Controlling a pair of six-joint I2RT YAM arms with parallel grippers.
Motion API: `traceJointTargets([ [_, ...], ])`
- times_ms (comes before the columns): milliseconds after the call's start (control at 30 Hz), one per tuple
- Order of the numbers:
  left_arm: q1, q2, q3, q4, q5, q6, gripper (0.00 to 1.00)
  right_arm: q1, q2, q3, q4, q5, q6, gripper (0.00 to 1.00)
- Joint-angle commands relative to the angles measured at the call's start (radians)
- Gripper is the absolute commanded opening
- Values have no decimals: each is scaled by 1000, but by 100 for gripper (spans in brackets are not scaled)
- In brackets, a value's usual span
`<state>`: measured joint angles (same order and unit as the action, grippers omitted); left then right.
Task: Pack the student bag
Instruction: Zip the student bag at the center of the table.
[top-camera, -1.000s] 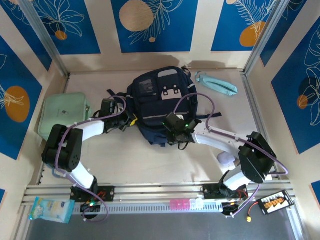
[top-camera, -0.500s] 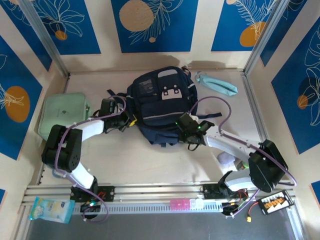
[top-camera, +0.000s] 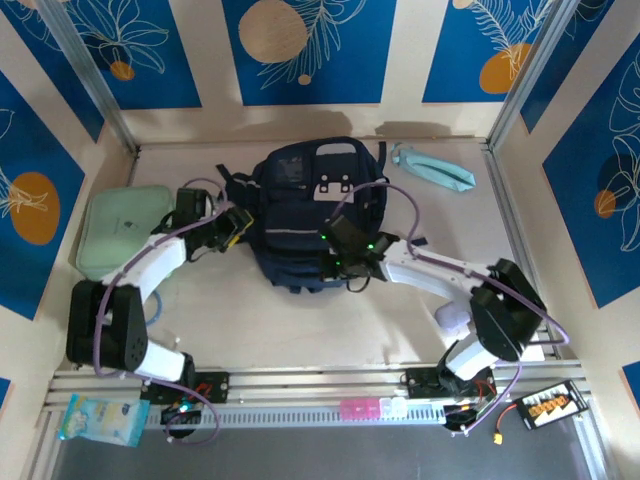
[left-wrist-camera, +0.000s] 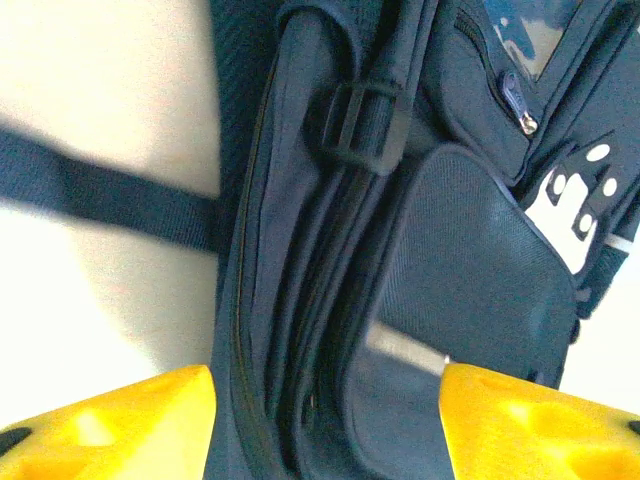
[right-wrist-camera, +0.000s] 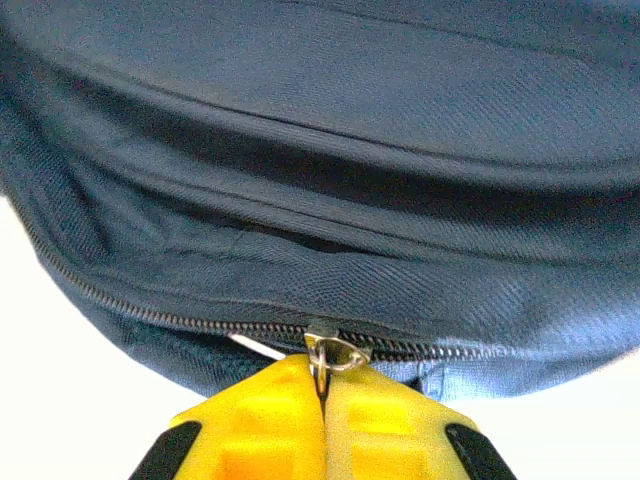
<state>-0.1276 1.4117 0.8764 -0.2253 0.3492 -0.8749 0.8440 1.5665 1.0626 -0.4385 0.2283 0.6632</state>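
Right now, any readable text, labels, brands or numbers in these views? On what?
Nothing can be read as text.
Student bag, dark label patch: print too small to read.
Mint-green case: small dark mark, too blurred to read.
Packet at the near left edge: printing too small to read.

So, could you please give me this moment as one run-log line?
left gripper open beside student bag | right gripper shut on zipper pull
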Motion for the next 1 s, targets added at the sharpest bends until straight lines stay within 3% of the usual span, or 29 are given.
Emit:
traceJointTargets([
  [0,15,-107,7,-201,-146,88,64,35,89,112,147,-151,-47,1],
  [167,16,-215,-36,-265,-206,81,68,66,210,230,206,-237,-51,2],
  [500,12,-129,-29,-181,-3,-32,56,100,316,323,196,-280,-75,1],
  [800,-17,-24,45,-291,-133,-68,45,105,326,323,198,-283,-69,2],
  [967,-40,15,85,-272,-137,-52,41,110,331,324,190,-276,-71,2],
])
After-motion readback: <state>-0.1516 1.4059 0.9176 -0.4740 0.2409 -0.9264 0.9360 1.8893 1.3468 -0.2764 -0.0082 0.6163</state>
